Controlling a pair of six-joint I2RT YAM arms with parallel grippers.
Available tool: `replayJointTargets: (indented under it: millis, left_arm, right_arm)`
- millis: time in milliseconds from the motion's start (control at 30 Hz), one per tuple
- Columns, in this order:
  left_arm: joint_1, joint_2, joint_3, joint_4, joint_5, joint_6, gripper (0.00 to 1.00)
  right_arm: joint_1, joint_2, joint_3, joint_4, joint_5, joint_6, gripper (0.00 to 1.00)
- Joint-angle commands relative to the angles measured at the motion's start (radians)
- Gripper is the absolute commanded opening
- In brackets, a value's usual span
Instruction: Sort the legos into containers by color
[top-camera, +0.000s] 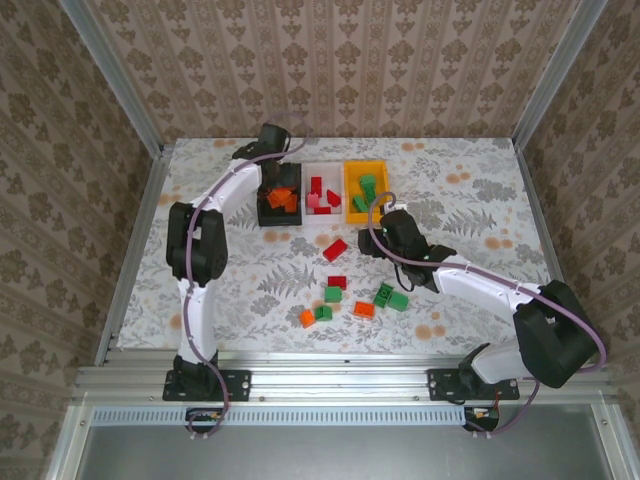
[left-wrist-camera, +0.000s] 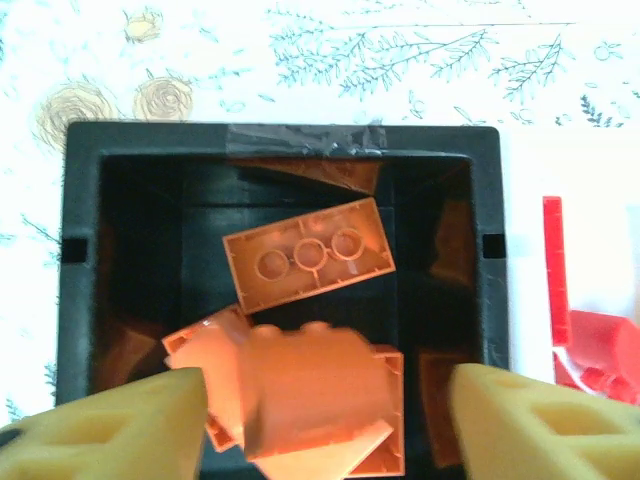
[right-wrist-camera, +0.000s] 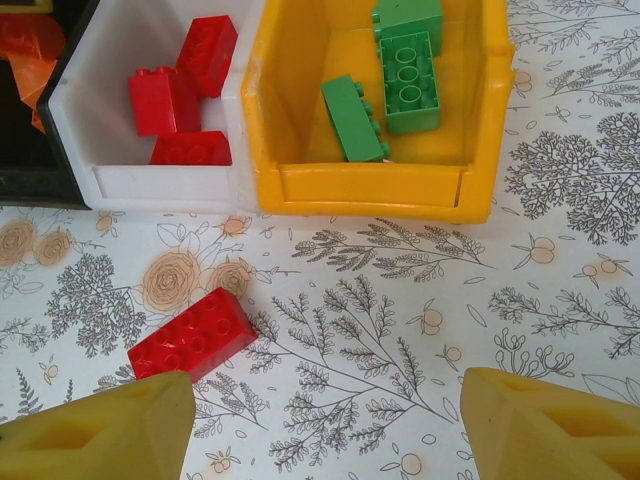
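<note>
My left gripper hangs open over the black bin. A blurred orange brick lies between the spread fingers, touching neither, on other orange bricks. From above, the left gripper is over the black bin. My right gripper is open and empty low over the table, with a loose red brick by its left finger. The white bin holds red bricks. The yellow bin holds green bricks. The right gripper sits just in front of the yellow bin.
Loose bricks lie on the table in front of the bins: red ones, green ones and orange ones. The three bins stand side by side at the back centre.
</note>
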Motion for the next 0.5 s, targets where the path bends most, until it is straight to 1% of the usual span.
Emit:
replayJointTargets:
  millis: [0,133,233,300,467]
  left_arm:
    - [-0.003,-0.046,-0.012,0.009,0.062,0.036,0.78]
    - [-0.023,-0.155,-0.026,-0.039,0.084,0.064,0.8]
    - [-0.063,-0.302,-0.14,-0.04,0.054,0.079,0.82]
    - [-0.137,-0.43,-0.289,-0.027,0.037,0.073,0.82]
    - [-0.284,-0.768,-0.8,0.16,0.082,0.068,0.84]
  right_arm:
    - [-0.003,-0.004,0.0,0.012,0.008,0.007,0.72]
    - [-0.003,-0.01,-0.003,0.014,0.004,0.007,0.72]
    - [-0.003,-0.014,-0.006,0.015,0.012,0.006,0.72]
    - [-0.003,-0.017,-0.007,0.016,0.013,0.007,0.72]
    - [-0.003,-0.028,-0.016,0.021,0.033,0.006,0.72]
